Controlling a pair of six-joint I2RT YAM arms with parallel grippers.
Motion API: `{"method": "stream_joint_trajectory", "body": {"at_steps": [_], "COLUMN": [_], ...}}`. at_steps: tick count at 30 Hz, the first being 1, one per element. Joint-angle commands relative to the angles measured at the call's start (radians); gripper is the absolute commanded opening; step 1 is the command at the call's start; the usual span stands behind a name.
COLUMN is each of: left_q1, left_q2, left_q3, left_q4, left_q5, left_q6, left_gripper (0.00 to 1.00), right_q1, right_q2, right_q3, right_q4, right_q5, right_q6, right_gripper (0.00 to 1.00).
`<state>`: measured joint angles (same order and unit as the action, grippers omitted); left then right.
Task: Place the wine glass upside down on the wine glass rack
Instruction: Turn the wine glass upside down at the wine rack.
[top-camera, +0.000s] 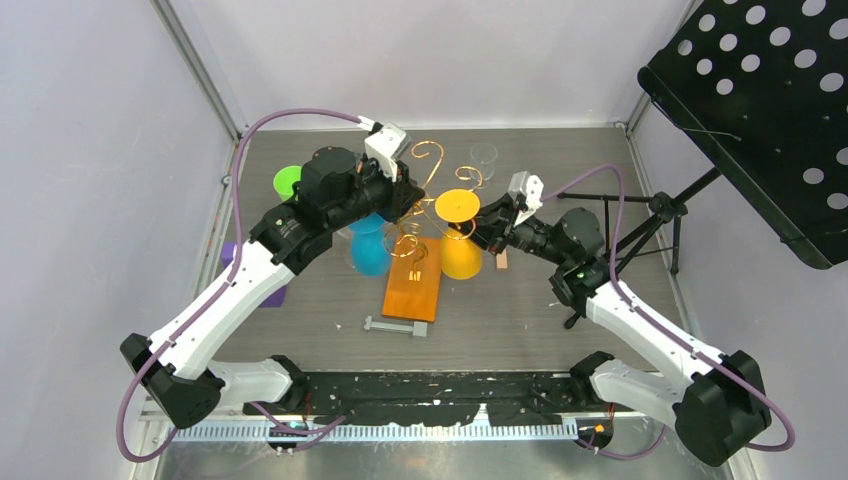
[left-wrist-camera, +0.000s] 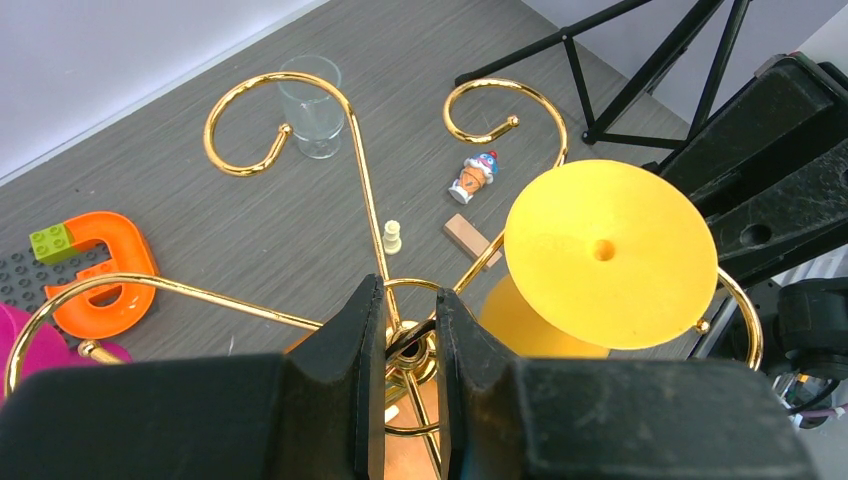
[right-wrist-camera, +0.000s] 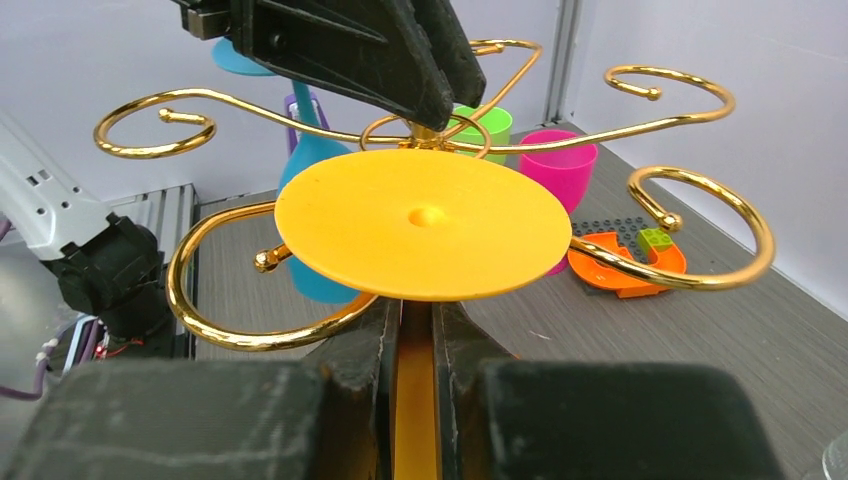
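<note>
Top external view, starting at the left: my left claw (top-camera: 400, 197) is clenched on the top of the twisted stem of the wine glass rack (top-camera: 408, 245). The left wrist view backs this up, with both jaws pinching the gold wire at the hub where the scrolled arms spread out. I take that grip to be there to steady the stand. A blue glass (top-camera: 370, 252) looks to hang upside down just beside that claw, on the rack's left side. The rack's orange base (top-camera: 412, 292) lies flat on the tabletop (top-camera: 540, 320) below.

Moving right, the yellow wine glass (right-wrist-camera: 425, 225) is inverted, foot up and bowl down, on the rack's right side. It looks like moulded plastic to me, so I judge it light, stiff and unlikely to break. It is smooth, though, and could swivel in a pinch. The thin stem just under the foot is the sensible place to hold it. A grip there keeps the wide disc free to sit across the wire.

That is where my right claw (right-wrist-camera: 415, 335) has it: closed on the yellow stem, directly beneath the foot disc, reaching in from the right. The foot is at the height of the scrolled arms and overlaps one curl. I cannot tell from either wrist view whether it is bearing on the wire or whether the stem is inside the curl.
</note>
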<state>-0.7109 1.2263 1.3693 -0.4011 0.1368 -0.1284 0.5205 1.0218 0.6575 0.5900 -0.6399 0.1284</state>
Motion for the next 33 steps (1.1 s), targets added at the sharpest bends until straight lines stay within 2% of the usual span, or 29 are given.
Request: {"method": "stream_joint_trajectory", "body": {"at_steps": [1, 7, 24, 29, 33], "left_q1": [0.002, 0.002, 0.006, 0.011, 0.014], "left_q2": [0.02, 0.03, 0.044, 0.046, 0.04], "left_q3": [-0.003, -0.003, -0.004, -0.01, -0.016], "left_q4": [-0.014, -0.011, -0.013, -0.01, -0.007], "left_q5": [0.02, 0.021, 0.023, 0.027, 0.028], "left_q6": [-0.017, -0.022, -0.03, -0.033, -0.034], "left_gripper": [0.16, 0.15, 0.12, 0.11, 0.1], "right_q1": [0.009, 0.009, 0.009, 0.009, 0.009], "right_q2": [0.002, -0.004, 0.003, -0.008, -0.038], "right_q3": [0.02, -0.005, -0.017, -0.034, -0.062], "right_q4": [0.133, 0.213, 0.281, 0.318, 0.327], "right_q5": [-0.096, -0.205, -0.395, -0.422, -0.362], "right_q6": [0.025, 0.05, 0.094, 0.117, 0.12], "right_gripper": [0.06, 0.06, 0.06, 0.06, 0.06]}}
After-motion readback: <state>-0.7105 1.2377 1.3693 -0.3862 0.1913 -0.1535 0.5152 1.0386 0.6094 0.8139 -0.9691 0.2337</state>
